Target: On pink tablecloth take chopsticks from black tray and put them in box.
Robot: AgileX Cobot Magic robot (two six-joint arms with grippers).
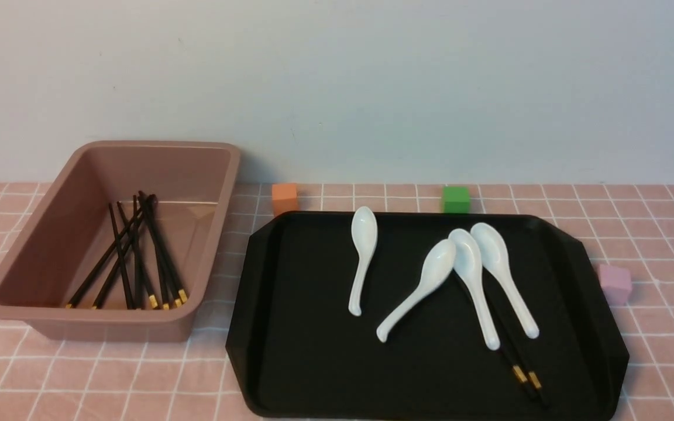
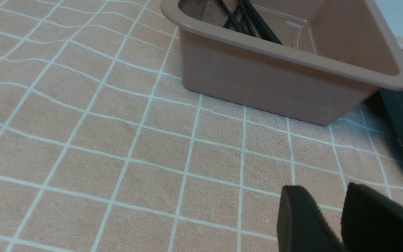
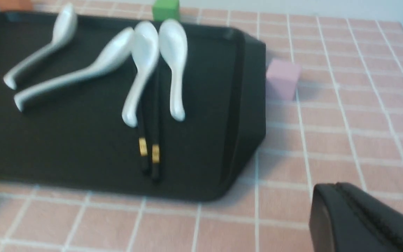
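Observation:
Two black chopsticks with gold bands lie on the black tray, partly under white spoons; they also show in the right wrist view. Several more chopsticks lie in the pink box left of the tray. Neither gripper shows in the front view. My left gripper hovers over the pink tablecloth near the box, its jaws slightly apart and empty. My right gripper is shut and empty, over the cloth beside the tray's corner.
Several white ceramic spoons lie across the tray, one apart on the left. An orange cube and a green cube sit behind the tray. A pink cube sits at its right. A pale wall stands behind.

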